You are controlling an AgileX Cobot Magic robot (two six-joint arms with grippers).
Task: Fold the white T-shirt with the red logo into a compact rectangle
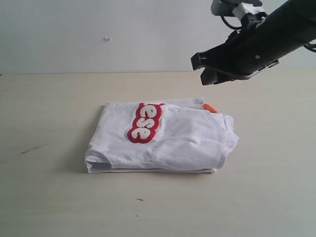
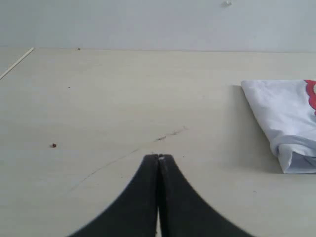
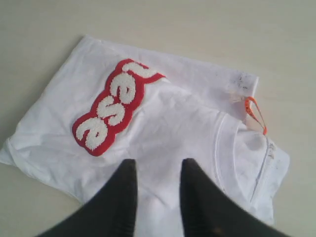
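The white T-shirt (image 1: pixel 187 140) lies folded into a thick rectangle in the middle of the table, with one fold lapping over part of the red logo (image 1: pixel 145 123). Its orange neck tag (image 1: pixel 210 107) pokes out at the far right corner. My right gripper (image 1: pixel 201 70) hangs in the air high above the right part of the shirt. In the right wrist view it (image 3: pixel 157 165) is open over the cloth (image 3: pixel 182 128), with nothing between the fingers, near the logo (image 3: pixel 113 106) and the collar. My left gripper (image 2: pixel 159 157) is shut and empty over bare table, well away from the shirt's folded corner (image 2: pixel 286 113).
The pale wooden table (image 1: pixel 49 108) shows bare surface all round the shirt, with faint dark scuff marks (image 1: pixel 32 148) at the left. A light grey wall (image 1: pixel 98 34) stands behind the table's far edge.
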